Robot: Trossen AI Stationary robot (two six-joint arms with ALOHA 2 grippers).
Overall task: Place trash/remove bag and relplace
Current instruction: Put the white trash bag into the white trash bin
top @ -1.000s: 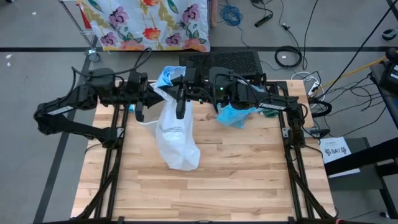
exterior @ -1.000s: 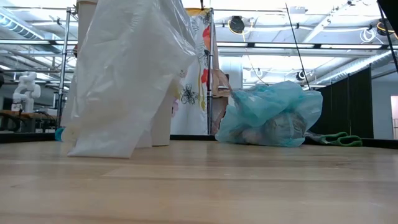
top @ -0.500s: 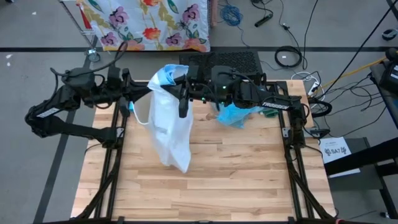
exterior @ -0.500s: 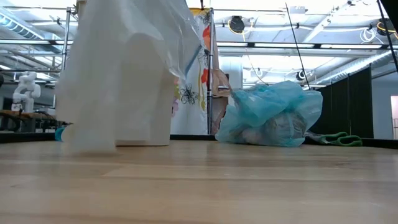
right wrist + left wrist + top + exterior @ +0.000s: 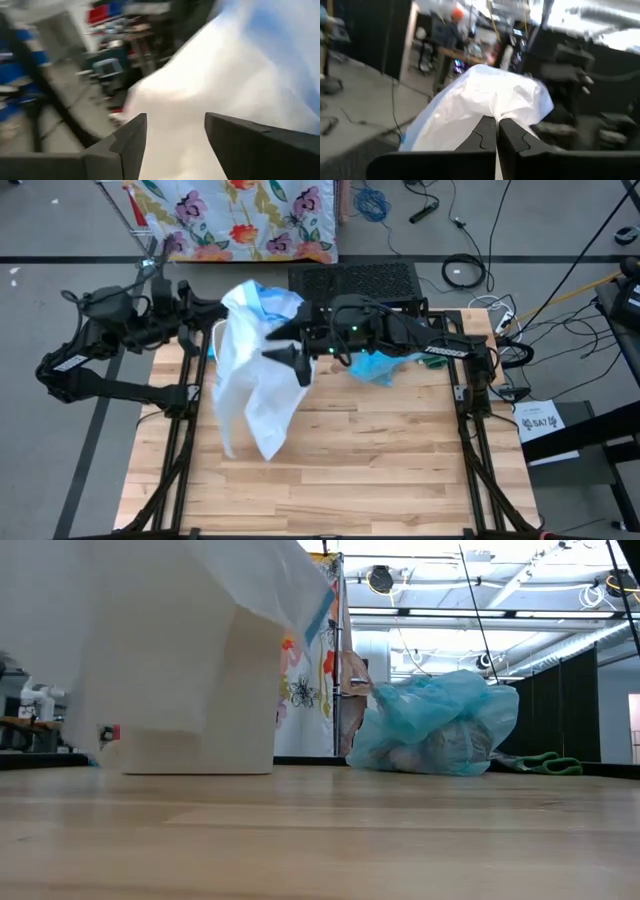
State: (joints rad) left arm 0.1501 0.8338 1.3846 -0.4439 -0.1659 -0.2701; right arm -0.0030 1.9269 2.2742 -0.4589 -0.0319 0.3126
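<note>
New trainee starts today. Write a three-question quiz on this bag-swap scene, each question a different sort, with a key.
1. True or false: the left gripper has its fingers shut on the white bag.
2. The right gripper fingers stand: A) shut on the white bag, B) open, C) shut on the blue bag.
3. Fill in: the tied blue bag rests on the ____.

Key: 1 true; 2 B; 3 table.

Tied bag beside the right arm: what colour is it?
Translucent light blue bag, clearest in the low view.
</note>
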